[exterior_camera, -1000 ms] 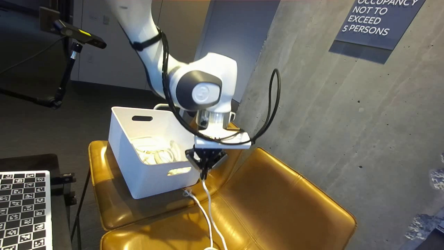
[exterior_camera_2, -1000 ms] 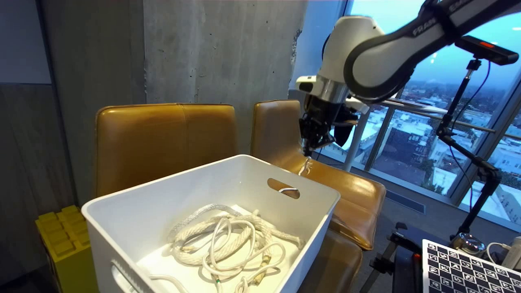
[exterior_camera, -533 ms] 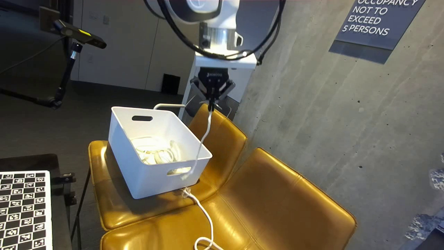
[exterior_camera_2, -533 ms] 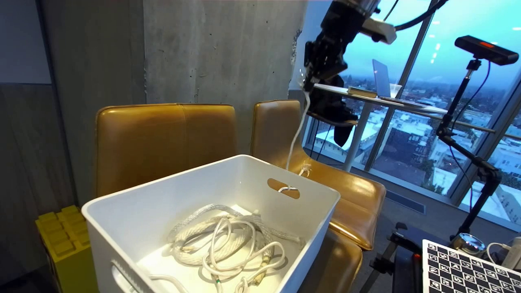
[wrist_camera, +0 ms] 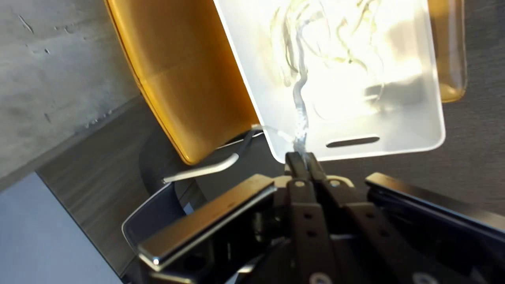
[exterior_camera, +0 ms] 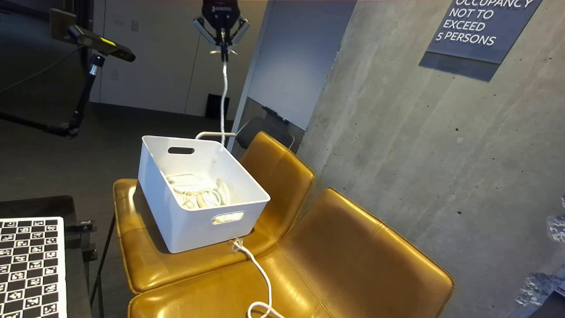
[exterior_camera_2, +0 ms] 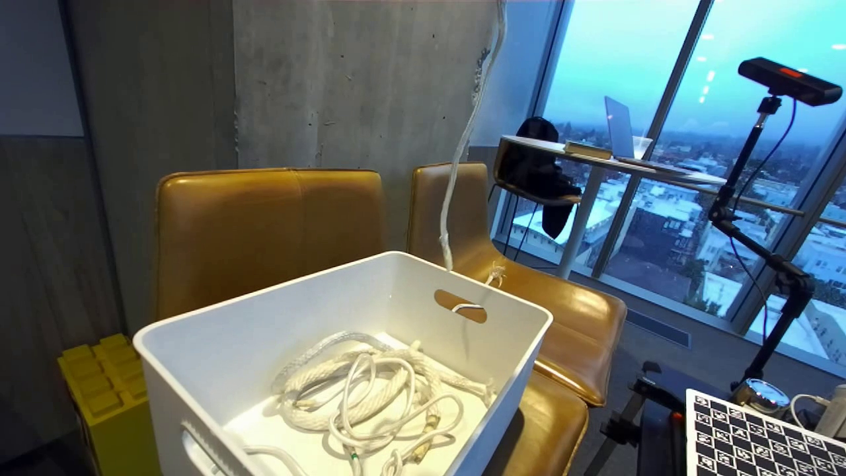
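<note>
My gripper point(exterior_camera: 224, 56) is shut on a white rope point(exterior_camera: 223, 99), high above the far side of the white box. The rope hangs down from the fingertips, and in an exterior view its lower part point(exterior_camera_2: 445, 248) appears near the box rim. In the wrist view the rope point(wrist_camera: 300, 100) runs from the closed fingertips point(wrist_camera: 301, 159) across the view of the box point(wrist_camera: 410, 132). The box point(exterior_camera: 194, 236) stands on a tan chair and holds several coiled ropes point(exterior_camera_2: 360, 390). Another white rope point(exterior_camera: 263, 274) with a frayed end lies on the neighbouring chair seat. The gripper is outside one exterior view.
Tan leather chairs point(exterior_camera: 362, 247) stand beside a concrete wall point(exterior_camera: 441, 154). A camera on a stand point(exterior_camera: 101, 42) and a marker board point(exterior_camera: 31, 269) are near the box. A yellow block point(exterior_camera_2: 106, 383) stands by the box. A round table point(exterior_camera_2: 648, 168) stands by the windows.
My gripper has risen from low over the chair and lifted the rope off the seat. It has then moved to above the box side, leaving one exterior view. The other rope stays on the chair.
</note>
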You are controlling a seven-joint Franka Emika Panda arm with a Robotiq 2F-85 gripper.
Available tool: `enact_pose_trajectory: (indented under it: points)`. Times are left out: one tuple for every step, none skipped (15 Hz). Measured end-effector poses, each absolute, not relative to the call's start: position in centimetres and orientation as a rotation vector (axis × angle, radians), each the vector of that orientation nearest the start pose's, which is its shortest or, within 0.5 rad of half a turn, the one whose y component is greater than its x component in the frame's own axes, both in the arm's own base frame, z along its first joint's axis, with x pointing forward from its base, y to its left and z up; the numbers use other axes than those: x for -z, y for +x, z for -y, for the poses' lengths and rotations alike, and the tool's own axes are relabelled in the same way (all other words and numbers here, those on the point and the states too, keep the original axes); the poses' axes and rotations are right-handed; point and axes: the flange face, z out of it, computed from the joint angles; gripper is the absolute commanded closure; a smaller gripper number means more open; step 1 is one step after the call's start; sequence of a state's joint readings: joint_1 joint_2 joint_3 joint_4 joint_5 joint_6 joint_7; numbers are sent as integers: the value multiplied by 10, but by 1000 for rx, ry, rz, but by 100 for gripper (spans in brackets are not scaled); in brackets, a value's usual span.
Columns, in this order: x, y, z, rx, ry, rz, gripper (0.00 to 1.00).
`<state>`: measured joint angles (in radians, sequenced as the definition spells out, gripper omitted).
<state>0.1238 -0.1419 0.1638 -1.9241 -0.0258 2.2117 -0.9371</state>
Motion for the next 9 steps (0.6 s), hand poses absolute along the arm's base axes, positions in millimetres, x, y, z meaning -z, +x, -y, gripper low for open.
enact_pose_trajectory:
  points:
    - [-598,522,-182,645,-2641,1903,99]
    - [-596,517,-196,637,-2634,1911,99]
    - [-591,514,-203,623,-2636,1910,99]
    - [-584,514,-201,601,-2644,1903,99]
    - [-576,516,-194,574,-2656,1888,99]
    - [-567,518,-184,544,-2674,1866,99]
    - [-558,520,-171,515,-2692,1843,99]
    - [-549,522,-158,485,-2709,1818,99]
    - [-540,523,-143,454,-2726,1792,99]
